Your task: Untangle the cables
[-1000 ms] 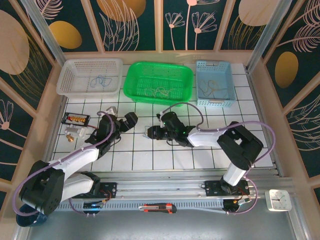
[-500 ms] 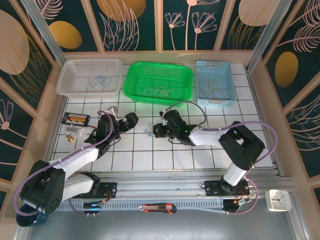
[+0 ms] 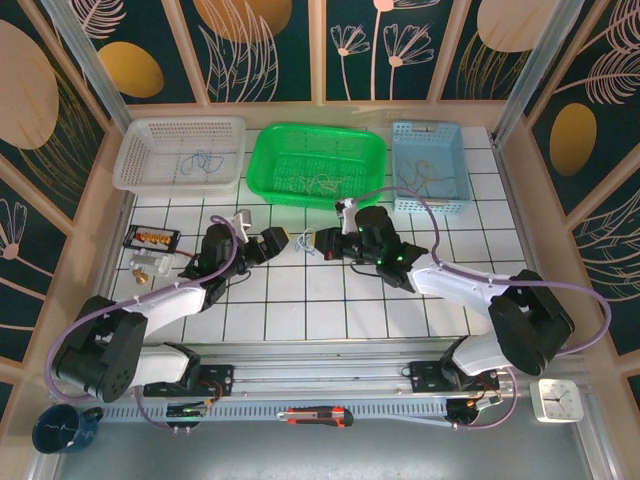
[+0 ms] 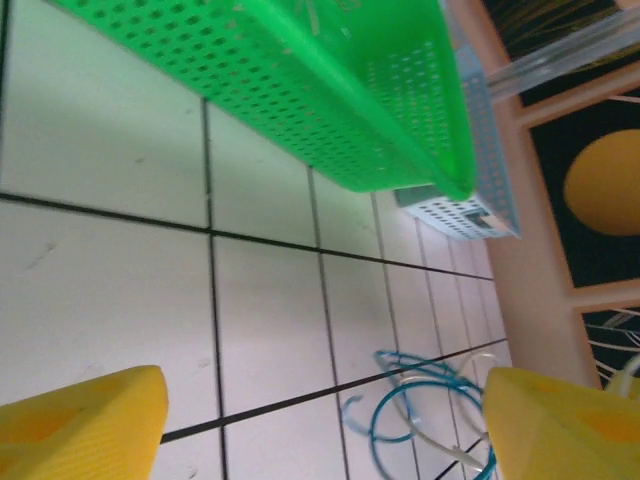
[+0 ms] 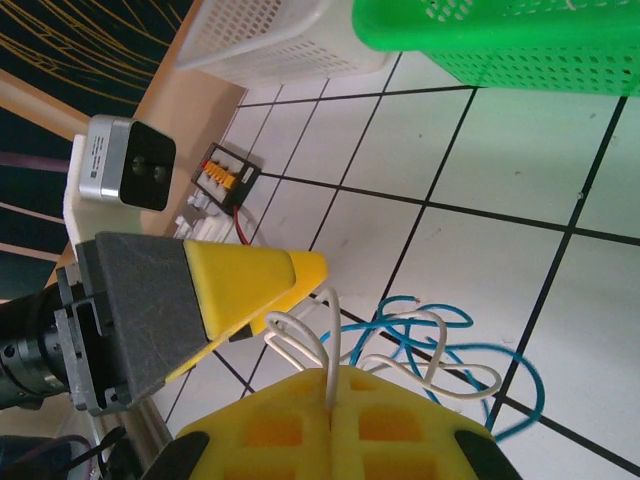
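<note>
The cables [image 3: 303, 249] hang as a small tangle above the tiled table between my two grippers. In the right wrist view my right gripper [image 5: 330, 378] is shut on a pale grey wire [image 5: 291, 323], whose loops hang above the tile. A blue wire [image 5: 421, 301] curls under and through them. One yellow fingertip [image 5: 255, 280] of the left gripper sits just left of the tangle. My left gripper [image 4: 325, 415] stands open, with the blue wire [image 4: 410, 358] and a pale wire [image 4: 424, 439] close to its right finger. From above, the left gripper [image 3: 280, 241] faces the right gripper [image 3: 321, 243].
At the back stand a white basket [image 3: 135, 170], a green basket [image 3: 268, 160] and a blue basket [image 3: 400, 170], each with wires inside. A small connector box [image 3: 150, 238] lies at the left. A utility knife [image 3: 314, 416] rests on the front rail.
The right gripper has shut on the pale grey wire and lifted it. The left gripper has moved right, up to the tangle.
</note>
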